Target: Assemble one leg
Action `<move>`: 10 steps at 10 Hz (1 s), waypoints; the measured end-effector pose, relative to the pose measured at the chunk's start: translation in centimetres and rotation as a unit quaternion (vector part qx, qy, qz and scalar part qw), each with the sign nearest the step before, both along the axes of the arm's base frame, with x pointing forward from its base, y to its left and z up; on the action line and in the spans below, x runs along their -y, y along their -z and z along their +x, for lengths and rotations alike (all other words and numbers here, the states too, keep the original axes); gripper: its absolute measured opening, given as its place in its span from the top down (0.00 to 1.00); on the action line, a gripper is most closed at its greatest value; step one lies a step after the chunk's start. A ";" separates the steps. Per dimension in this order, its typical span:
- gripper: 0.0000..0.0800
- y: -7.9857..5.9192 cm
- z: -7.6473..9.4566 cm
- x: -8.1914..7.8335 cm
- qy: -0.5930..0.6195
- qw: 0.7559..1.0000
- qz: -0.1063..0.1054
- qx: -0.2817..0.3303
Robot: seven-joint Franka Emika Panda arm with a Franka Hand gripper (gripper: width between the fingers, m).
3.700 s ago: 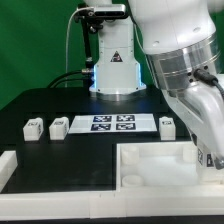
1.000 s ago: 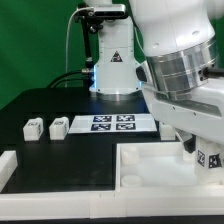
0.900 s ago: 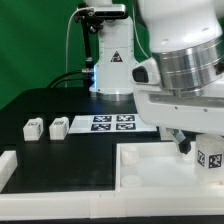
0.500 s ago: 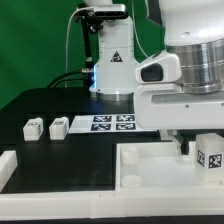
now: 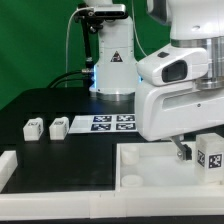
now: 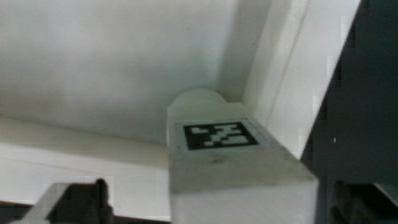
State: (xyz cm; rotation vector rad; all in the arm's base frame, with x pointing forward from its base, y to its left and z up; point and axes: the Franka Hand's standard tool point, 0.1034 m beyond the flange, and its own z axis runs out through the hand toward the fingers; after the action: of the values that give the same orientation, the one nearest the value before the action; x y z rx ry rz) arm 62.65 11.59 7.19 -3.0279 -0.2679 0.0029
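The leg [image 5: 210,158] is seen at the exterior view's right, standing in the near right corner of the white tray-like panel [image 5: 150,160]. The pincer [image 5: 196,152] appears to be open by the leg, although only part of one dark finger [image 5: 183,150] is shown there.

In the wrist view the leg [image 6: 222,150] is found directly under the pincer. Its long axis runs away from the wrist, and its rounded end is aimed into the angle where two raised walls of the panel [image 6: 107,70] meet. The end already touches the panel floor.

The leg is a stubby block of smooth, matt white plastic with a square black-and-white tag on one flat face. The panel is of the same plain white, with low straight rims.

Two spare legs [image 5: 31,127] [image 5: 59,127] are left close together on the far left, beside the marker board [image 5: 112,123].
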 end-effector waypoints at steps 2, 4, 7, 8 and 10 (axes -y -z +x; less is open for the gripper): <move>0.51 0.0 0.0 -0.1 0.043 0.999 0.001 -0.005; 0.63 0.0 0.0 0.2 0.158 0.987 -0.001 -0.016; 0.63 0.3 0.0 0.2 0.337 0.941 -0.003 -0.036; 0.63 0.3 0.0 0.2 0.405 0.913 -0.003 -0.043; 0.63 0.3 0.1 0.3 0.541 0.838 0.003 -0.066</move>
State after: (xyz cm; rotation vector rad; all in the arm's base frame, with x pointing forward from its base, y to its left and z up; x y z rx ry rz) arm 62.71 11.32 6.87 -2.6804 1.4236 0.1159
